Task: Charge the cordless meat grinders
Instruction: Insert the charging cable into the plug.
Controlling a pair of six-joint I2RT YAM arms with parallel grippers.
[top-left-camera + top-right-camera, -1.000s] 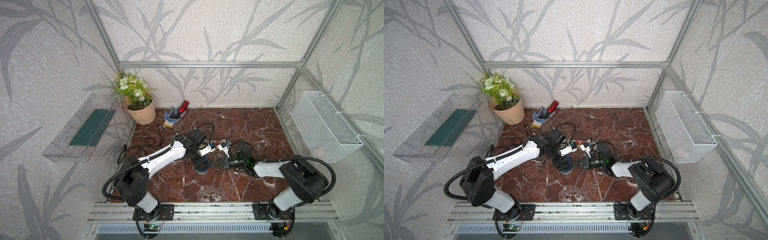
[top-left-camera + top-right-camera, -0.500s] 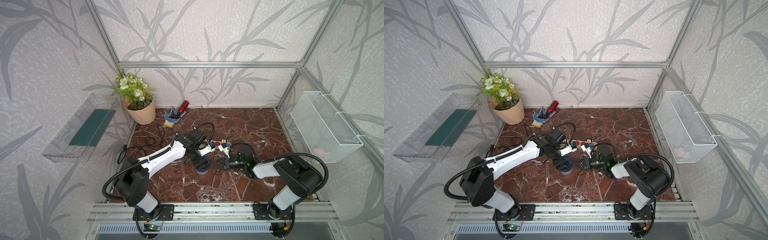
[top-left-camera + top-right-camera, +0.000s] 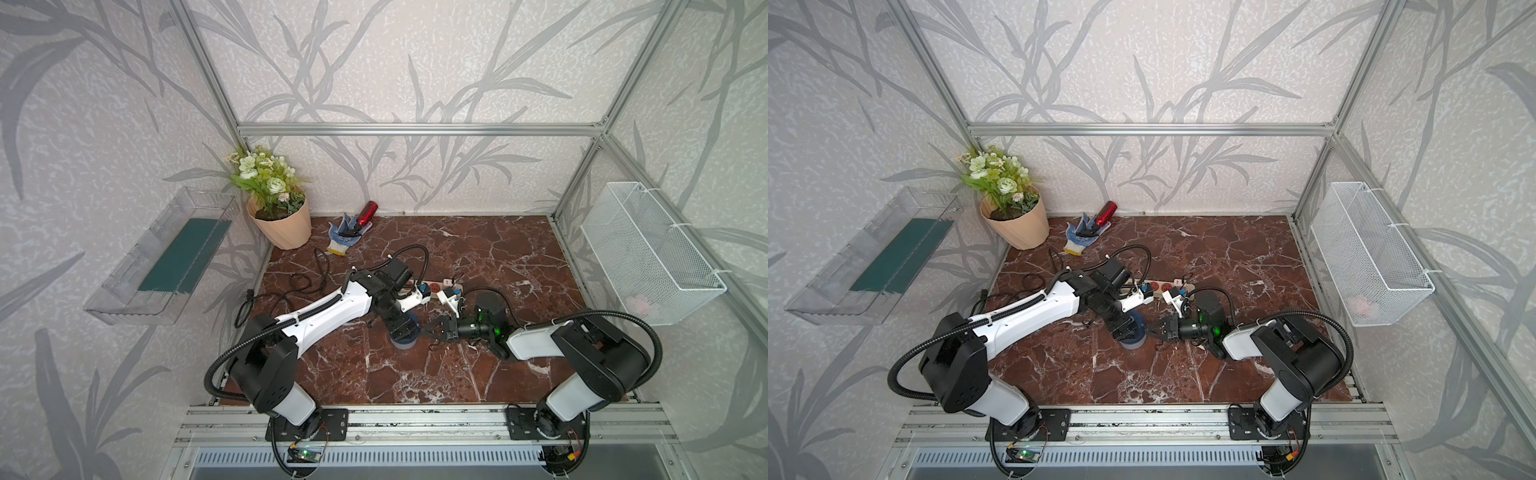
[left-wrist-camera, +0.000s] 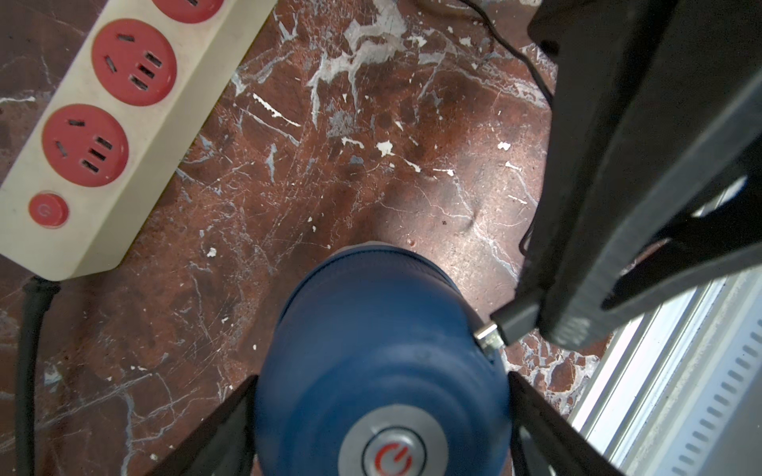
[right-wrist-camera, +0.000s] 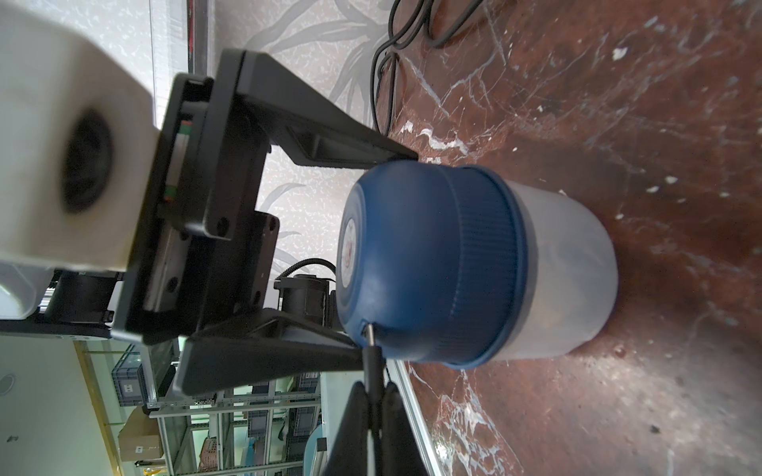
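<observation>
Left jaws astride power-symbol grinder (image 4: 371, 329)

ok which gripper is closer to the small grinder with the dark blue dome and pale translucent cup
Left. The left gripper clasps the blue-domed grinder on both sides; the right gripper is just beside it, fingers pinching a thin black charging plug at its port.

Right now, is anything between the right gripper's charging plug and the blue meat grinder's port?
Nothing visible. The charging plug in the right gripper has its metal tip at the port of the meat grinder. The fingers of the left gripper clamp its blue dome beside that port, not across it.
</observation>
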